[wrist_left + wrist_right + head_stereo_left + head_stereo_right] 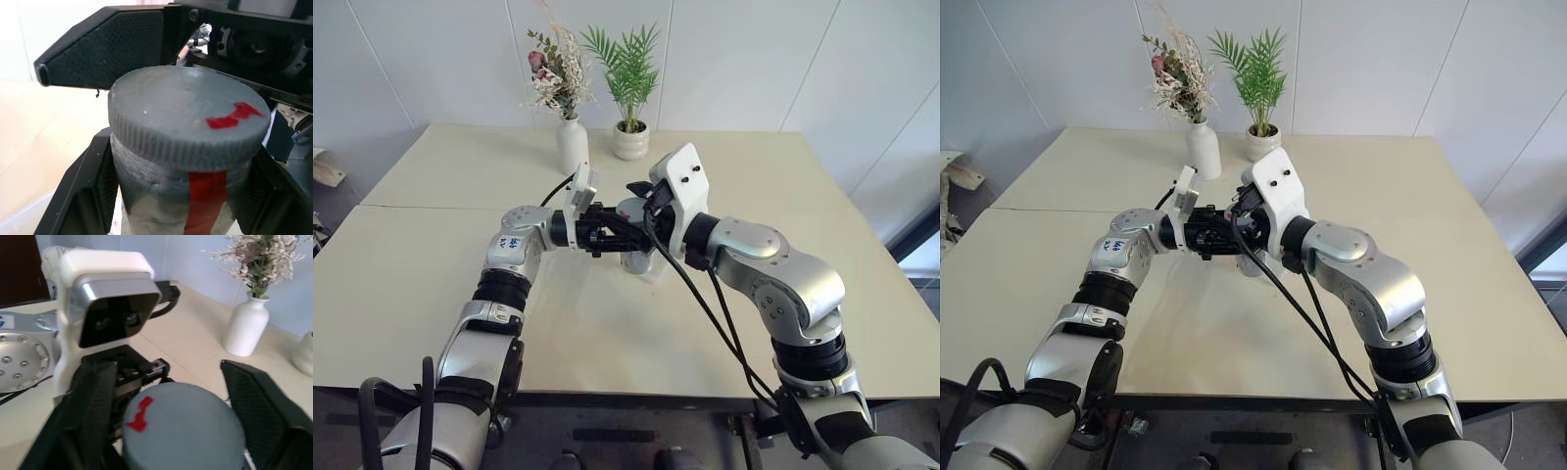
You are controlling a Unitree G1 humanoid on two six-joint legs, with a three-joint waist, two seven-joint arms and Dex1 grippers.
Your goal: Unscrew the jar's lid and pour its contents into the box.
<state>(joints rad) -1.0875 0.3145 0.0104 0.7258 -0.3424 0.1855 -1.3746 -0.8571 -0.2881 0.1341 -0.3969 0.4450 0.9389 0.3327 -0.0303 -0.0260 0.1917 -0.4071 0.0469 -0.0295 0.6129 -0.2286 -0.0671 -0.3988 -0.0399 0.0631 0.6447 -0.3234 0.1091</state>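
Closest to the lens: round grey ridged screw lid with a small red mark, fully seated on the small clear cylindrical jar with a red label strip. Held off the cream tabletop, roughly mid-table, between the two arms.

Left gripper clamped narrow around the jar's body just below the cap, one black finger on each side, pointing across toward the other arm. Right gripper brought in around the lid, fingers straddling the rim and still closing in on it; firm contact on the far side hard to confirm.

Shallow transparent plastic box faintly visible on the tabletop just under the jar. Cannot make out anything inside the jar.

Judged step: the very start of unscrewing, grip being taken on the cap, no turn made, no thread showing. Pouring not yet begun.

Next move, as a judgement: rotate the right wrist about the cap's axis while keeping the left clamp steady, re-grip if the wrist runs out of turn, then lift the cap clear before tipping over the box.
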